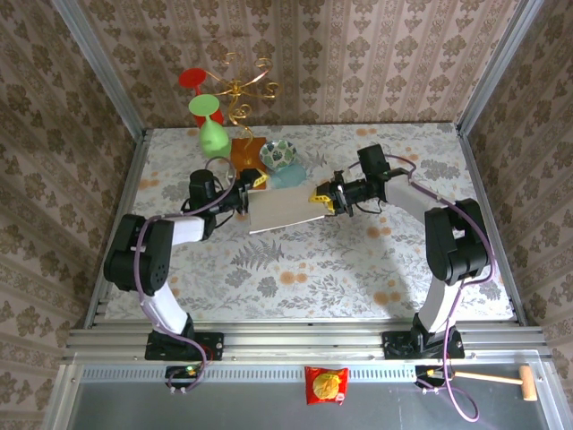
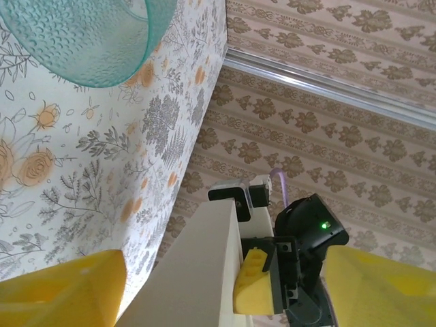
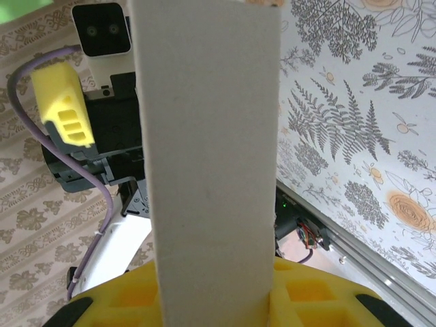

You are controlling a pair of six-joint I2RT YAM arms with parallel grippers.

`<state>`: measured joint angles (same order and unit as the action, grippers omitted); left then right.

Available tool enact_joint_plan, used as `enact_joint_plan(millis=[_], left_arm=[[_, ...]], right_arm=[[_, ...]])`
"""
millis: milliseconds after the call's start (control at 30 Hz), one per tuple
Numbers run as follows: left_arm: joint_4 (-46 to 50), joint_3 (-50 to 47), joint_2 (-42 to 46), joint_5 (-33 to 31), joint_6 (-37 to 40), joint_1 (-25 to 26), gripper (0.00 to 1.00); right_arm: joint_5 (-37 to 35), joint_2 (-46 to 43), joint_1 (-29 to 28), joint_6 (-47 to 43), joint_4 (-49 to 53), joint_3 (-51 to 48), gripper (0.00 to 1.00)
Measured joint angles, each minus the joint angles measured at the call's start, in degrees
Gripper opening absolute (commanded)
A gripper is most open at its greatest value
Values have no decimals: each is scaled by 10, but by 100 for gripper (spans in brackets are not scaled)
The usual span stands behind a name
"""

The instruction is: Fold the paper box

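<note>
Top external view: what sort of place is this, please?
Probably a robot test cell dressed as a room: wallpapered walls in a metal frame, a left arm and right arm bolted to a rail at the table's near edge, the paper box between them.

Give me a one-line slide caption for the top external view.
Right end effector grips the paper box above the floral table; left end effector open at its opposite edge.
</note>
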<state>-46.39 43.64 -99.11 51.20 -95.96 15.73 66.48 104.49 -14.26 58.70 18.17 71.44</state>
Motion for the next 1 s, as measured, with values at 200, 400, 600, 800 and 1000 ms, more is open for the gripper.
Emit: enact_joint_plan(millis=[200,400,600,800,1000], left_arm=[[-3,4,-13,-1,-12,0,44],[-5,8,-12,-6,-12,1,11],[44,19,11,-21,6,3,0],[52,27,16,-25,8,3,4],[50,26,18,-37,-9,10,1]], right_arm=[[0,7,4,-9,0,16,29],[5,13,13,-17,4,25,30],[21,24,17,-27,11,38,31],[26,25,19,-31,12,45,33],[20,29,18,-17,-1,45,51]])
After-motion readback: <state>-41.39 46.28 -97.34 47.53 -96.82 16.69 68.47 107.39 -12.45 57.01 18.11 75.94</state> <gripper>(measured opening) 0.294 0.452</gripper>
